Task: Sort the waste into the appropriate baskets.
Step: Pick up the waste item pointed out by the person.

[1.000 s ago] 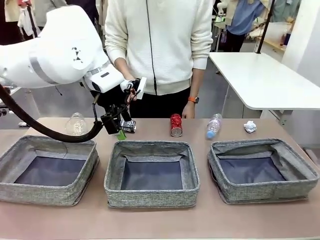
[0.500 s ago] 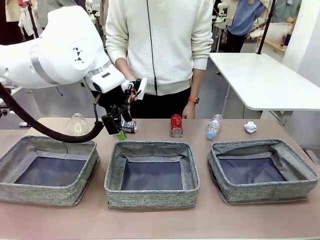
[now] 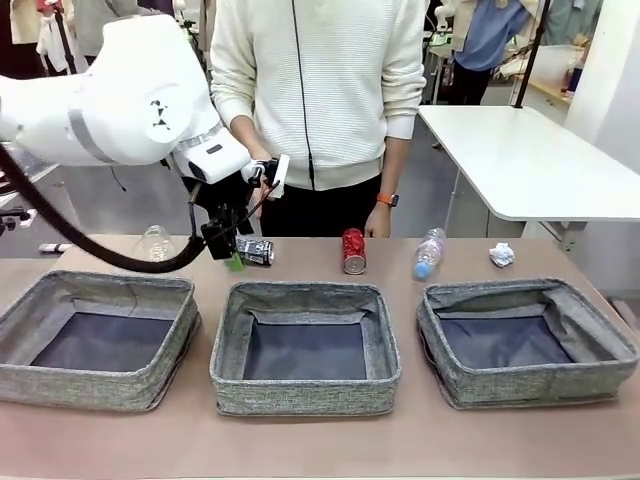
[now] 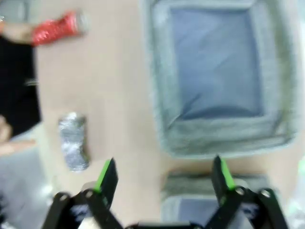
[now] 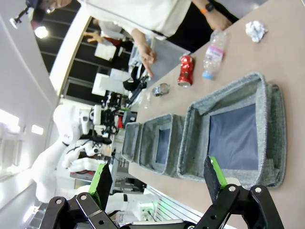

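Two grippers gape wide: the left gripper (image 4: 164, 167) hovers just beside a crushed black-silver can (image 4: 74, 140) on the tabletop (image 4: 119, 95); the right gripper (image 5: 157, 167) holds nothing.

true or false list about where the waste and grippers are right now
1. The middle basket is empty. True.
2. The red soda can lies in the right basket. False: it lies on the table behind the middle basket.
3. The left gripper is shut on the crushed can. False: its jaws are open, and the can lies outside them.
4. The white paper ball lies behind the right basket. True.
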Tool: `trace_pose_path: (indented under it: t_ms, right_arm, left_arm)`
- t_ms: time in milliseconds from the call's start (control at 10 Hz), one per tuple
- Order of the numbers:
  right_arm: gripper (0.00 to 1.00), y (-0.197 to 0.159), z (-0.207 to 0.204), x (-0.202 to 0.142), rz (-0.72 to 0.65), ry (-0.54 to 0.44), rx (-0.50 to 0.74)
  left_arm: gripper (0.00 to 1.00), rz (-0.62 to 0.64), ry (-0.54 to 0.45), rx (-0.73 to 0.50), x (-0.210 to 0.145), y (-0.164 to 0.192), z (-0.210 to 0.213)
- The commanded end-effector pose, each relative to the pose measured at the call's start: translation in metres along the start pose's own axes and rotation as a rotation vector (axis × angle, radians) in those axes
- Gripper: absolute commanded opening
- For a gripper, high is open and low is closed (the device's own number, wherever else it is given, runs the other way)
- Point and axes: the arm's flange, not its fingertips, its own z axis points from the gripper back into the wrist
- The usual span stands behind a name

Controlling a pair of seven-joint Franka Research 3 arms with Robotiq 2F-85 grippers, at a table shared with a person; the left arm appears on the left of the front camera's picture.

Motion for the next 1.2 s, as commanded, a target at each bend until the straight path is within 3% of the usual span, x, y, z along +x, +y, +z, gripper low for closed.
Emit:
trace_pose_path:
  t_ms: [0,300,600,1100]
  right_arm:
    - [1.0,0.0,0.0,0.002,0.026,-0.014,0.016]
    - [1.0,0.0,0.0,0.002,0.026,-0.014,0.016]
    - [1.0,0.0,0.0,0.002,0.026,-0.014,0.016]
    - [1.0,0.0,0.0,0.002,0.026,-0.014,0.016]
  left_arm:
    - [1.0,0.144,0.188,0.117,-0.001,0.068,-0.022]
    - [1.0,0.134,0.195,0.159,-0.021,0.11,-0.058]
    - [1.0,0.118,0.138,0.043,-0.047,0.143,-0.098]
    - [1.0,0.078,0.069,0.004,-0.062,0.151,-0.127]
